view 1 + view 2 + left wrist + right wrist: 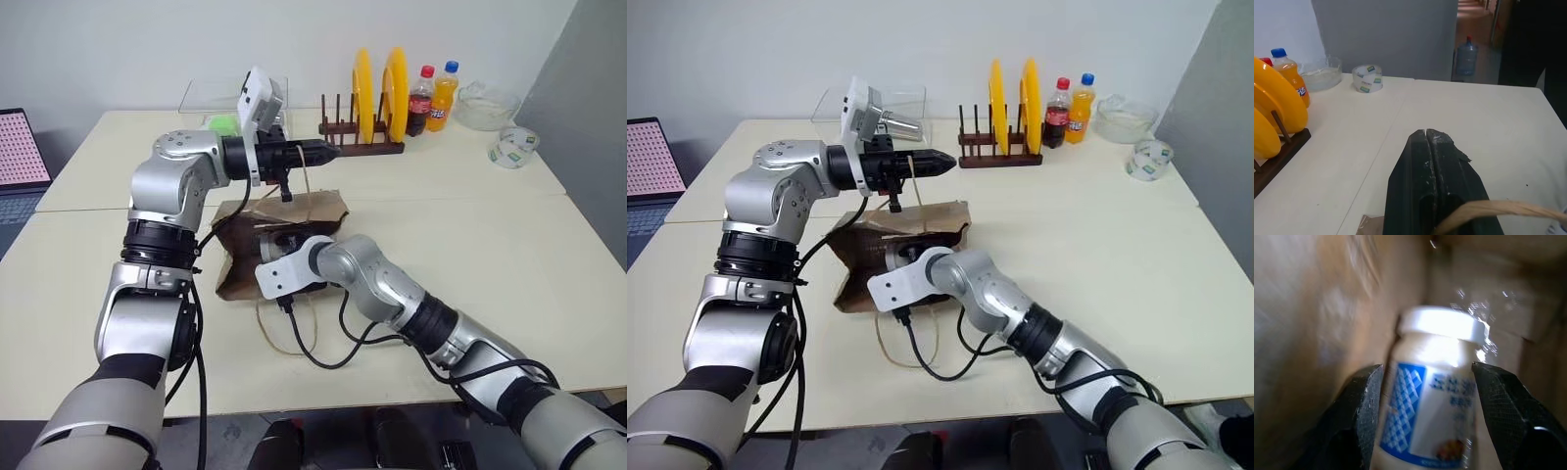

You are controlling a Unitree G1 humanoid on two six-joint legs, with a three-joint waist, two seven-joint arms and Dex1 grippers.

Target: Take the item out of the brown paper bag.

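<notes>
The item [1432, 416], a small white bottle with a white cap and a blue patch on its label, is inside the brown paper bag [294, 211]. In the right wrist view the bottle sits between the two black fingers [1364, 411] of the right gripper [1425, 416]. The fingers are part open, one on each side of the bottle. I cannot tell if they touch it. Brown paper walls are all around the bottle.

The bag lies on the cream table [490, 255], near the middle. Its open mouth faces the near side, and the right gripper is pushed into that mouth.

The left gripper [328, 152] is held up above the far edge of the bag and points to the right. Its two fingers are pressed together, pinching one tan cord handle [1498, 209] of the bag. That handle runs up from the bag to the fingers. The other cord handle [279, 328] lies loose on the table on the near side of the bag.

On the far side of the table stands a dark wooden rack [358, 147] with two yellow plates [395, 93]. Just to the right of it are a cola bottle [421, 100] and an orange drink bottle [444, 95]. Further right are a clear glass bowl [487, 106] and a roll of tape [514, 147]. A clear box [211, 98] with something green inside is behind the left arm. A laptop [22, 147] is at the far left.
</notes>
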